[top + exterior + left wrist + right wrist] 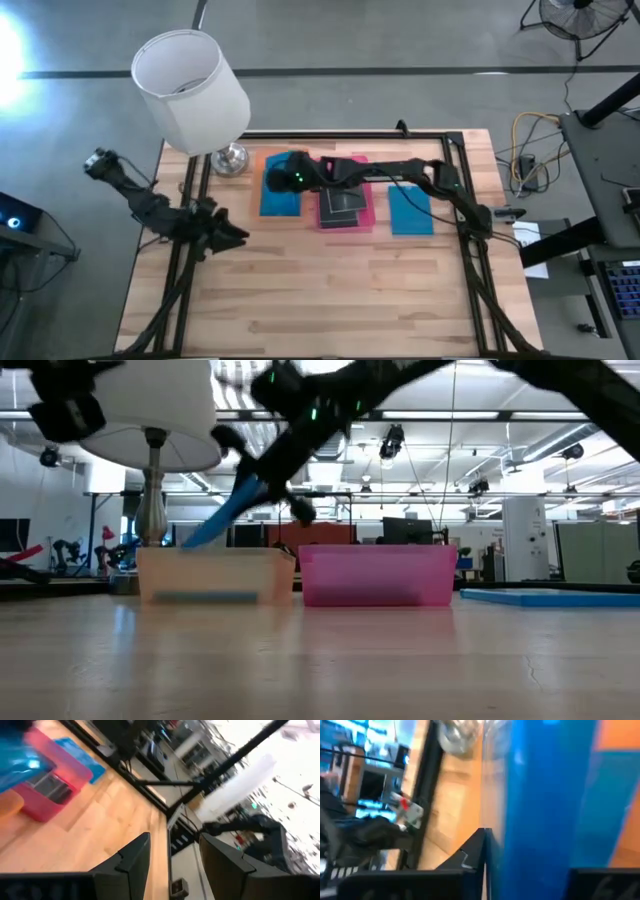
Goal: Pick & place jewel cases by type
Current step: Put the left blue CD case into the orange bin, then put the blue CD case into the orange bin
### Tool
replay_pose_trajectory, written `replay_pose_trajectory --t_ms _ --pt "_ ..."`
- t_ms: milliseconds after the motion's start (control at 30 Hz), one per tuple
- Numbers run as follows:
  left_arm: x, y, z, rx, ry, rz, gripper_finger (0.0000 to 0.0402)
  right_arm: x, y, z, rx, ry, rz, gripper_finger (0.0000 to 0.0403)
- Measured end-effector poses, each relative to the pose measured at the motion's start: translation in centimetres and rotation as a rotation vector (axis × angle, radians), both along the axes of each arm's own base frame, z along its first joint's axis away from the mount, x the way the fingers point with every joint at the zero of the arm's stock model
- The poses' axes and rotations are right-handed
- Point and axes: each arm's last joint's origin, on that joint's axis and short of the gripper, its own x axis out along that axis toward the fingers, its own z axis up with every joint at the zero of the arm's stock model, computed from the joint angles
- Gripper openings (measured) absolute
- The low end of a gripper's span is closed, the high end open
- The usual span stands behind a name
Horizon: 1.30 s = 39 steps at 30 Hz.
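My right gripper reaches from the table's right over the orange tray and is shut on a bright blue jewel case. That case fills much of the right wrist view. Another blue case lies flat on the orange tray's floor. Dark cases lie in the pink tray. One more blue case lies flat on the table, right of the pink tray. My left gripper waits open at the table's left edge, touching nothing. My right gripper pinches the blue case between its two fingers at the case's upper end, coming slanted down from the table's right. The case is lifted clear and tilted, with its lower end just above the orange tray's rim.
A lamp with a white shade and a metal base stands at the table's far left, close to the orange tray. A black frame runs along the table's sides. Bare wood lies toward the near edge.
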Motion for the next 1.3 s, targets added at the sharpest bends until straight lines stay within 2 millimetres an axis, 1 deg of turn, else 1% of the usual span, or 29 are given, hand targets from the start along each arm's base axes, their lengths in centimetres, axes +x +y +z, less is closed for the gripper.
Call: replay_pose_trajectory --t_ms 100,167,233,300,333,400,433,500,600,667,767,833,900,1000,1067,1167,1300 --pt "0.8 1.3 -0.6 -0.023 0.024 -0.043 0.0154 0.7 -2.4 -2.4 0.066 -0.037 0.023 0.0078" --pt "1.0 2.1 -0.7 -0.044 0.024 -0.095 0.0154 0.6 -3.5 -3.3 0.112 -0.026 0.029 0.0115" --pt "1.1 2.9 -0.8 -0.039 0.018 -0.122 0.0154 0.6 -4.0 -3.8 0.153 -0.034 0.036 0.0156" --pt "1.1 3.7 -0.8 -0.025 0.011 -0.123 0.0154 0.4 -4.1 -4.1 0.176 -0.023 0.044 0.0195" --pt "1.1 4.1 -0.6 -0.023 -0.007 -0.128 0.0154 0.2 -4.0 -4.0 0.172 -0.006 0.053 0.0214" --pt "1.1 4.7 -0.6 -0.012 -0.001 -0.143 0.0154 -0.9 -3.5 -3.4 0.156 0.12 0.079 0.0247" --pt "1.1 5.0 -0.8 -0.005 0.013 -0.145 0.0154 -1.7 -3.2 -2.6 0.134 0.205 0.089 0.0262" --pt "1.2 5.5 -1.0 0.007 0.035 -0.144 0.0154 -3.8 -2.3 -0.2 0.073 0.39 0.109 0.0286" --pt "1.5 6.3 -1.4 0.007 0.041 -0.16 0.0154 -7.6 -0.6 3.4 0.021 0.65 0.106 0.0311" --pt "1.8 6.8 -1.9 -0.007 0.049 -0.178 0.0154 -10.2 0.7 4.7 0.029 0.812 0.061 0.0317" --pt "2.3 7.5 -2.2 -0.019 0.033 -0.19 0.0154 -13.8 1.9 5.4 0.084 1.006 -0.041 0.0318" --pt "2.7 7.8 -2.4 -0.029 0.035 -0.185 0.0154 -15.5 2.5 5.4 0.096 1.017 -0.114 0.0312" --pt "3.2 8.1 -2.6 -0.037 0.044 -0.181 0.0154 -17.4 3.0 4.9 0.11 1.027 -0.208 0.0303" --pt "3.9 8.3 -2.4 -0.051 0.022 -0.179 0.0154 -21.0 3.4 3.1 0.144 1.069 -0.427 0.0281" --pt "4.4 8.4 -2.5 -0.077 0.019 -0.176 0.0154 -23.0 3.4 1.8 0.173 1.062 -0.545 0.0262" --pt "5.1 8.5 -2.7 -0.123 0.026 -0.168 0.0154 -25.1 3.7 -0.6 0.227 1.037 -0.578 0.0234" --pt "5.9 8.7 -2.8 -0.171 0.03 -0.153 0.0154 -26.5 4.2 -4.5 0.278 0.955 -0.595 0.0206"
